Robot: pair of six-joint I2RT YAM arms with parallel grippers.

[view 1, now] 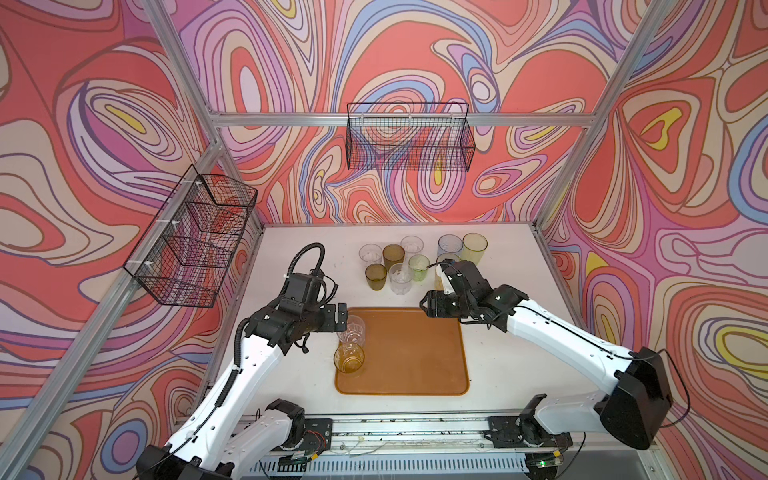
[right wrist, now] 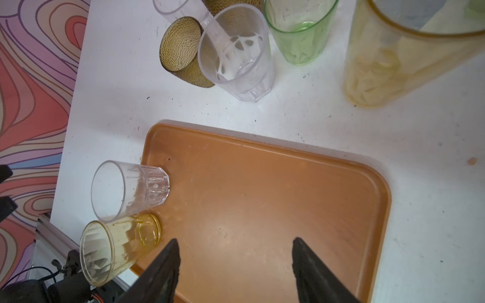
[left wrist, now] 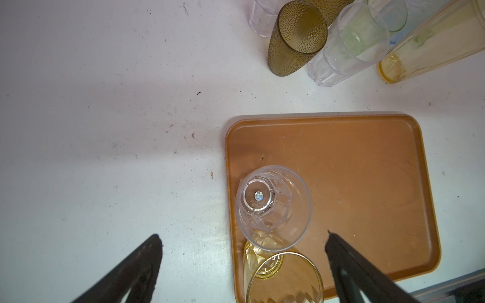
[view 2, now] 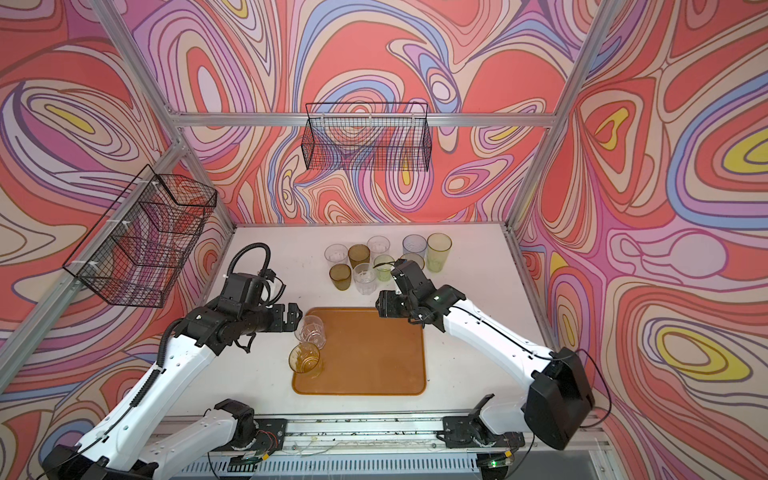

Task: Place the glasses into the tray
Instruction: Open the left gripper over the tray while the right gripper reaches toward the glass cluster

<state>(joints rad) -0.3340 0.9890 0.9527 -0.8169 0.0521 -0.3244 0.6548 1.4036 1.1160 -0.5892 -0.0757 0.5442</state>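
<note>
Standing clear tumbler (left wrist: 273,207) just beyond parted left jaws.

White arms (view 1: 249,370) — black joints (view 1: 636,395), cables (view 1: 308,248)

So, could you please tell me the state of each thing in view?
Tray: flat on the table, holding two glasses.
Clear glass: upright in the tray.
Amber glass: upright in the tray, beside it.
Other glasses: upright on the table, outside the tray.
Left end effector: open, holding nothing.
Right end effector: open, holding nothing.
</note>
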